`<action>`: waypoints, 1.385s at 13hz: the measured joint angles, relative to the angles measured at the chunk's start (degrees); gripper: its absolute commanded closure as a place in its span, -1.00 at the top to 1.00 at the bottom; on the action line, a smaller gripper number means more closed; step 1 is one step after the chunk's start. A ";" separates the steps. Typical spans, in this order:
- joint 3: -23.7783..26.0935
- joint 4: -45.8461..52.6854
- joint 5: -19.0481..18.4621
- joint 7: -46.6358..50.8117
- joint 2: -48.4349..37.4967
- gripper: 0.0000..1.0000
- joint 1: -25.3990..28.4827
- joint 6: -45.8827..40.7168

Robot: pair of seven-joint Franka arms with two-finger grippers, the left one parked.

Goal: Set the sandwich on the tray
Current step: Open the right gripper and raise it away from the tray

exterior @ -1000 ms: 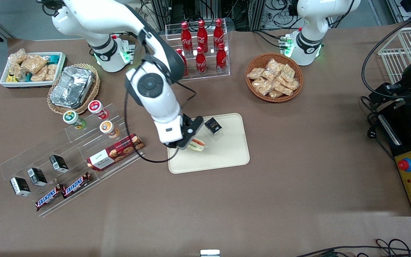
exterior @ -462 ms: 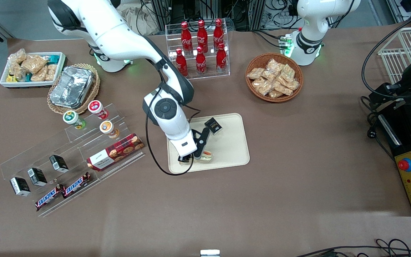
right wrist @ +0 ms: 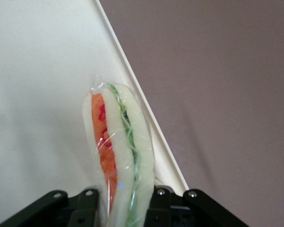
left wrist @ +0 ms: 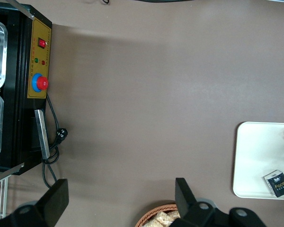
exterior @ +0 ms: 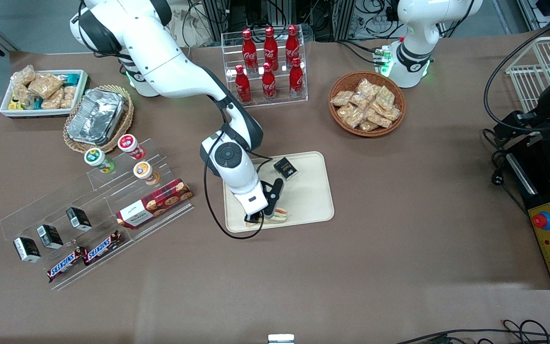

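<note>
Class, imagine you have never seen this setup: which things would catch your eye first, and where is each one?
First, the white working arm bent low over the cream tray, its gripper shut on the wrapped sandwich at the tray edge nearest the front camera. A small black packet lies on the same tray, farther from the camera. Next, the red cola bottles in a clear rack farther back.

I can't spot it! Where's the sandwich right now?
The sandwich sits between the gripper's shut fingers, low over the tray's edge nearest the front camera.
</note>
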 measured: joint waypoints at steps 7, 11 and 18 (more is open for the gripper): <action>1.36 1.20 0.07 0.11 0.37 1.00 1.38 2.31; 1.18 3.20 4.62 0.50 -3.85 1.00 0.91 0.24; 0.58 3.73 5.57 0.94 -21.84 1.00 -14.03 -27.82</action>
